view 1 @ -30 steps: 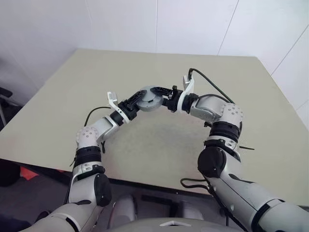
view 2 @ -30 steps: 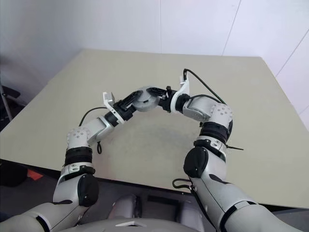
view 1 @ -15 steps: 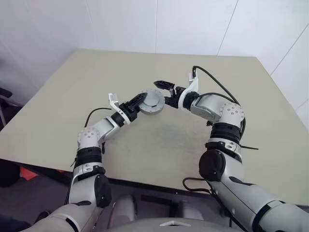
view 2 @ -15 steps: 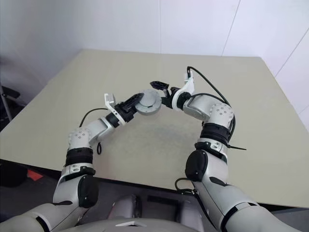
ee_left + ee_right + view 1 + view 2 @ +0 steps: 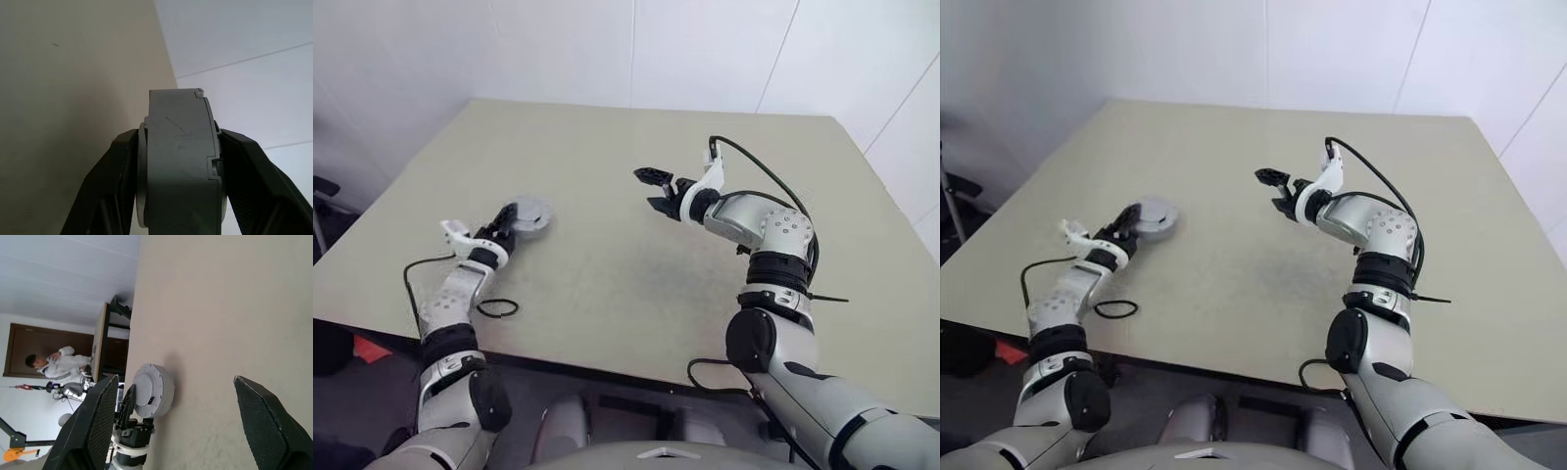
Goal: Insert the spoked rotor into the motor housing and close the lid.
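The motor housing is a round grey unit at the table's left, with the lid sitting closed on it. My left gripper is shut on it across its two flat faces; in the left wrist view it stands edge-on between the black fingers. I cannot tell whether it touches the table. My right gripper hovers open and empty above the table's middle, well to the right of the housing. The spoked rotor is hidden.
A loop of black cable hangs from my left arm over the beige table near its front-left edge. White walls close the far side. Beyond the table's left edge a person shows in the right wrist view.
The right gripper let go of the housing and opened. The left arm then swung left and down with the housing, from the table's middle to its left side.
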Robot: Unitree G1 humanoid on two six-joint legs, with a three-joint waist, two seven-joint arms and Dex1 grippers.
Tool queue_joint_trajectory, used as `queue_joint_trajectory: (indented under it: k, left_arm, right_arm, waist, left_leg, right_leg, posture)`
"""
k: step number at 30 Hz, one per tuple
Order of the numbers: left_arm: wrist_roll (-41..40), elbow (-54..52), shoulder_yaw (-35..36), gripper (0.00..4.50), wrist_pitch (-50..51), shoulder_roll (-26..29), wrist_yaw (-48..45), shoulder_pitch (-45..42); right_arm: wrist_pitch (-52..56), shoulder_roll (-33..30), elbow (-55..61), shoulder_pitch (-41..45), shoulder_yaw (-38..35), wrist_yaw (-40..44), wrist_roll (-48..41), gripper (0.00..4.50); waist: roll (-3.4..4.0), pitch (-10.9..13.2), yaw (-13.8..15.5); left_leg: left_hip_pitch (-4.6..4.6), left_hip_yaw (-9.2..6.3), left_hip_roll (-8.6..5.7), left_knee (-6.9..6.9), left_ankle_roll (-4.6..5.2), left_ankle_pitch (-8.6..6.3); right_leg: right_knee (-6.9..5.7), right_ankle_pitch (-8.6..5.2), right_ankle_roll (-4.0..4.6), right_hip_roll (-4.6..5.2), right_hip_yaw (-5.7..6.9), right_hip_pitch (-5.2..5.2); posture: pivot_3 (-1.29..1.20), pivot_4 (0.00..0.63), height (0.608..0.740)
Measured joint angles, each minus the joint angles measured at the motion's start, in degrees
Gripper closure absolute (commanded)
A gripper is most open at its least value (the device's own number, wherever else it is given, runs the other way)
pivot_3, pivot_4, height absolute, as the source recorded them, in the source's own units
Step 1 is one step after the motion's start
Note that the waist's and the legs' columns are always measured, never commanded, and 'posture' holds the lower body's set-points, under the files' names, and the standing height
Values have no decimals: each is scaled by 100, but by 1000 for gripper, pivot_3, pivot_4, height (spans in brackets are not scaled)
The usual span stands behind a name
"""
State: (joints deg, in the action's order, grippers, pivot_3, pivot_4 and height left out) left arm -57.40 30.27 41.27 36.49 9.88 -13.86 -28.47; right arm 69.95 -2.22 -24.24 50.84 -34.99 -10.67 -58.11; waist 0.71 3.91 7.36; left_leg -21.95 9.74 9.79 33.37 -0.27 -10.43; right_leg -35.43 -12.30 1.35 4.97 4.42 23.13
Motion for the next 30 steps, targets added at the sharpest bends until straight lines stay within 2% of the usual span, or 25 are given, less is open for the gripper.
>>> queue_joint_trajectory:
  k: [8, 11, 15, 16, 20, 24, 27, 30]
  left_arm:
    - [142, 96, -22, 2131, -275, 3, 103, 5]
    - [257, 147, -51, 1387, -393, 71, 107, 0]
    - [483, 374, -72, 156, -752, 226, 246, -173]
    - [514, 479, -69, 41, -867, 280, 321, -251]
    - [675, 959, 102, 41, -1431, 659, 632, -394]
    - [902, 1231, 138, 41, -1870, 950, 734, -412]
    - [1148, 1374, 103, 41, -2098, 1168, 756, -457]
    - [1484, 1323, -138, 41, -2319, 1312, 595, -575]
  right_arm:
    - [-43, 3, -170, 1, 203, 171, 118, 209]
    - [-61, 3, -210, 1, 221, 206, 163, 160]
    - [-74, -14, -230, 1, 234, 257, 180, 160]
    - [-74, -14, -242, 1, 245, 267, 182, 160]
    - [-75, -44, -324, 1, 296, 312, 217, 160]
    - [-82, -160, -324, 0, 487, 524, 365, 160]
    - [-301, -436, 37, -180, 1202, 1168, 734, 160]
    - [-1240, -890, 666, -625, 2250, 2179, 1540, 160]
  waist:
    - [-22, -6, -14]
    - [-23, -6, -21]
    - [-24, -7, -42]
    - [-24, -7, -49]
    - [-25, -8, -183]
    - [-25, -8, -194]
    - [-28, -9, -154]
    - [-39, -11, -20]
  left_leg:
    - [23, -2, 2, 4, -11, 6]
    - [28, -2, 5, 2, -23, 14]
    - [55, -2, 8, -7, -37, 22]
    - [66, -1, 10, -10, -41, 24]
    - [102, -1, 31, -16, -51, 31]
    - [104, -1, 54, -16, -57, 34]
    - [94, -8, 59, -15, -57, 34]
    - [86, -13, 57, -13, -53, 32]
  right_leg:
    - [-9, 2, -3, 0, -1, -18]
    - [-13, 2, -2, 0, -1, -19]
    - [-16, 1, -2, -3, -2, -34]
    - [-16, -5, -11, -6, -3, -42]
    - [-14, -27, -4, -32, -12, -67]
    - [-13, -27, 7, -54, -12, -67]
    - [-10, -21, 25, -60, -7, -67]
    - [2, -6, 40, -58, -2, -72]
  posture:
    - [0, 0, 740]
    - [0, 0, 740]
    - [0, 0, 740]
    - [0, 0, 740]
    - [0, 0, 740]
    - [0, 0, 740]
    - [0, 0, 740]
    - [0, 0, 740]
